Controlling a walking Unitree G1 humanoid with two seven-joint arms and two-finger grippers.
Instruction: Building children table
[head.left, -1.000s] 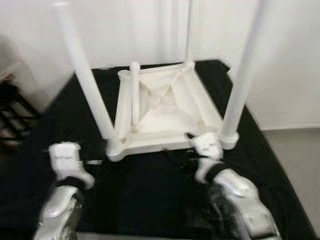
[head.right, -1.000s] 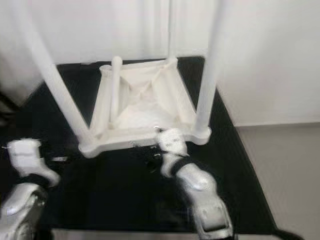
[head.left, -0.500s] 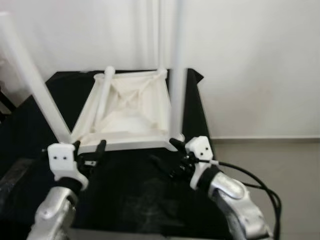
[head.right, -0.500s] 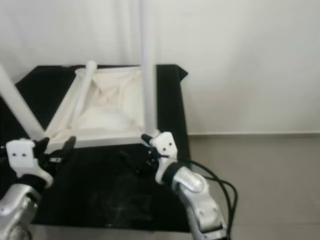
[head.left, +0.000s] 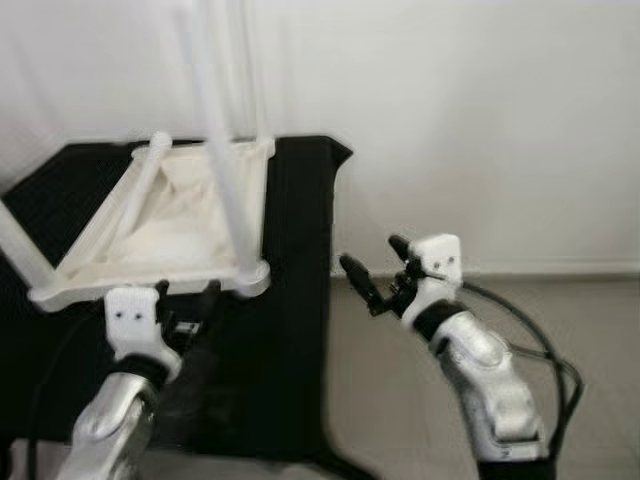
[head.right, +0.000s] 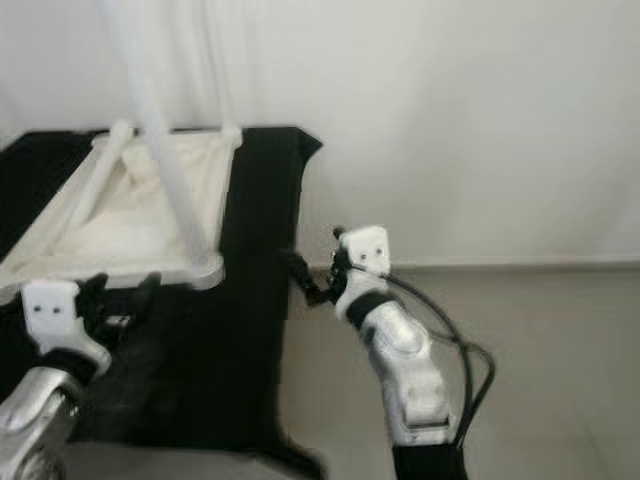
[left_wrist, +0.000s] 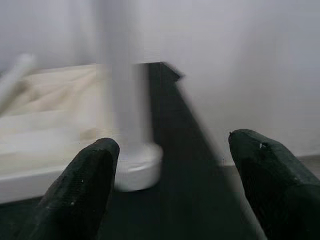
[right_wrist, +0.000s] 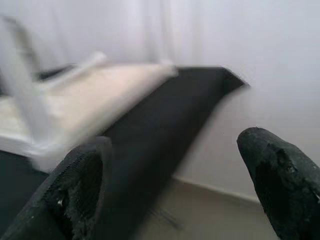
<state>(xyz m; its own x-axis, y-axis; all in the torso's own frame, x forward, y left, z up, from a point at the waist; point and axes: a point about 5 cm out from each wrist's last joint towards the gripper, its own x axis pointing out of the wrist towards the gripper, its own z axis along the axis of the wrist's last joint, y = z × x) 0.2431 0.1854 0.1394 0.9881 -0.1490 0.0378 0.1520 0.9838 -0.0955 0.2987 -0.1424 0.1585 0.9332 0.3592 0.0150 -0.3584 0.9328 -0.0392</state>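
Observation:
The white children's table (head.left: 150, 230) lies upside down on a black-covered surface (head.left: 290, 330), with its white legs (head.left: 232, 200) pointing up. My left gripper (head.left: 185, 295) is open just in front of the table's near right corner. In the left wrist view that corner leg (left_wrist: 122, 100) and its socket (left_wrist: 137, 167) stand between the two black fingers (left_wrist: 90, 185). Held out past the black surface's right edge, over the floor, my right gripper (head.left: 368, 252) is open and empty. The right wrist view looks back at the blurred table (right_wrist: 85, 95).
A white wall (head.left: 480, 120) rises close behind. Grey floor (head.left: 600, 320) lies to the right of the black surface. A black cable (head.left: 540, 345) loops from my right arm. The black cover's edge (head.left: 330, 300) drops between the two grippers.
The whole view has swung right, so the table now sits at the left. My right gripper has left the table's near corner and is out over the floor. My left gripper is now by the near right corner.

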